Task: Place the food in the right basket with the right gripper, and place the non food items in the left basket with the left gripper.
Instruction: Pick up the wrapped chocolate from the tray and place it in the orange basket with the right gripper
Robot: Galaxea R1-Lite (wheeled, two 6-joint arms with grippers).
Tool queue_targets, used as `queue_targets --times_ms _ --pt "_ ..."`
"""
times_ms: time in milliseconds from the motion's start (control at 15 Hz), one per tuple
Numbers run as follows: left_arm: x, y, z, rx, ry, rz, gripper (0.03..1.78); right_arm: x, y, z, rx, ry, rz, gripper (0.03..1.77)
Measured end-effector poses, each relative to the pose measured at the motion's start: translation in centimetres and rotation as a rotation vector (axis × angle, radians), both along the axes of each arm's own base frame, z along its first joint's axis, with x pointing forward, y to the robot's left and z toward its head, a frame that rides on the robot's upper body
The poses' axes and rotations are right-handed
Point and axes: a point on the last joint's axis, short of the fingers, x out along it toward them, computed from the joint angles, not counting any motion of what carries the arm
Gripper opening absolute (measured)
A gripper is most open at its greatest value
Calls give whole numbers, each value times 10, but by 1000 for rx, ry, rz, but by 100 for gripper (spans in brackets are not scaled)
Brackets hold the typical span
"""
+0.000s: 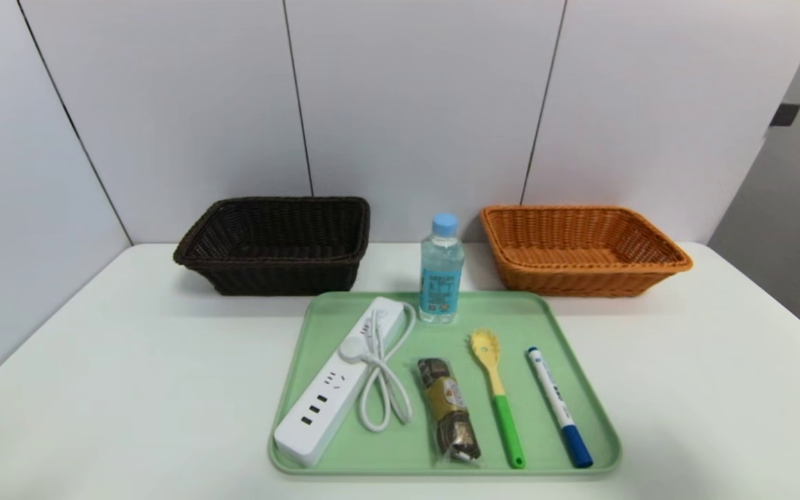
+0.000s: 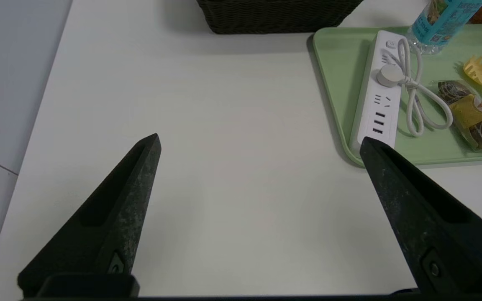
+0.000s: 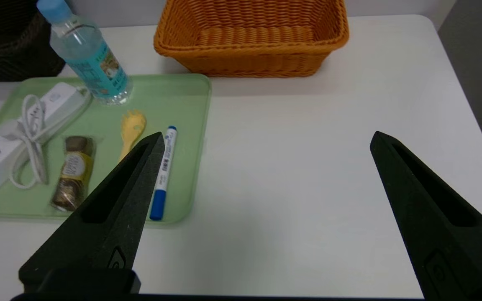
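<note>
Five items lie on green tray (image 1: 317, 333), none sorted | L→R: power strip (image 1: 339, 380), snack (image 1: 448, 410), pasta spoon (image 1: 497, 396), marker (image 1: 558, 406), bottle (image 1: 441, 269) upright at back | dark basket (image 1: 275, 243) left, orange basket (image 1: 584, 248) right (one per arm) | left gripper (image 2: 260, 140) & right gripper (image 3: 266, 138) spread wide, holding nothing, seen in wrist views only.

Your robot's left gripper (image 2: 260, 140) had two long, wedge-shaped black fingers (image 2: 115, 209) tapering to blunt tips. Their matte surface looked scuffed and speckled grey, each with a shallow recessed slot along its length and a small round screw near the base. Your right gripper (image 3: 266, 138) matched it: the same black tapered fingers (image 3: 425, 209), slots and screws.
</note>
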Motion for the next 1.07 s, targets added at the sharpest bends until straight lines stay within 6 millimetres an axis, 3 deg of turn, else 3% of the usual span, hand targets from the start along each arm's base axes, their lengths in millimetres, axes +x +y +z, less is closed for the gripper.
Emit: queue_targets --times_ms 67,200,467,733,1067 --pt "15 0 14 -3 59 -6 169 25 6 23 12 48 32 170" --pt "48 0 29 -7 191 -15 169 69 25 44 33 183 109 170" --pt "111 -7 37 -39 360 -48 169 140 91 30 25 553 226 170" --pt "144 -20 34 -43 371 -109 169 168 151 8 -16 748 296 170" --pt "159 -39 25 -103 439 -119 169 167 198 -11 -75 806 389 170"
